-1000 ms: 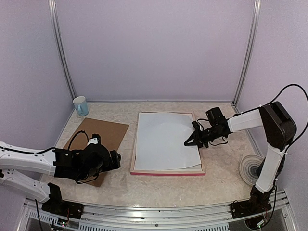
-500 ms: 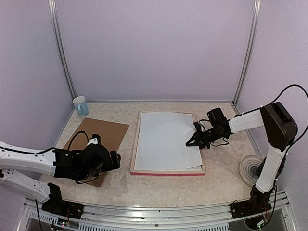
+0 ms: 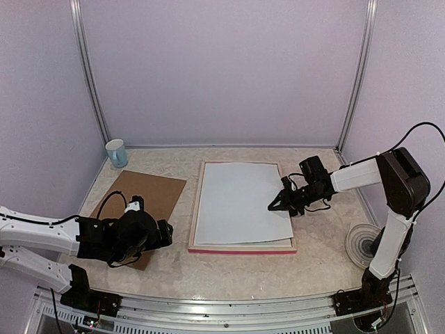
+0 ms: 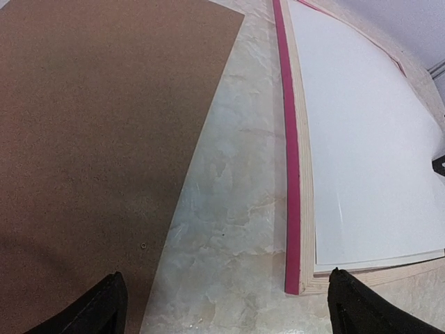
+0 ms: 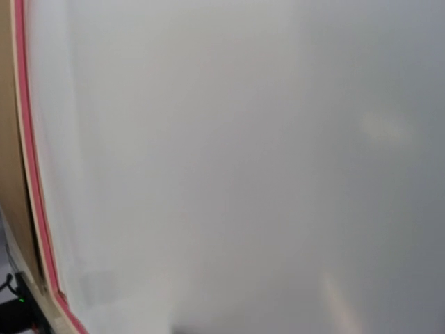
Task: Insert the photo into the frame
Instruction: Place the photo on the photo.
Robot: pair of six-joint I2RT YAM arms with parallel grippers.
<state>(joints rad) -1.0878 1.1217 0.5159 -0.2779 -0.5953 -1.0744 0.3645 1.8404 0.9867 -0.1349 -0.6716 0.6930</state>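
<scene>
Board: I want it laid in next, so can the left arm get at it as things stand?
Probably yes. The board lies flat and bare right beside the left claw, which hangs open over its near edge; nothing stands between them.

Pale lilac walls (image 3: 222, 69) on 3 sides, metal posts (image 3: 90, 69) in rear corners. Beige marble-look worktop (image 3: 236, 271), alu rail (image 3: 229, 306) along near edge. Even, soft light.
</scene>
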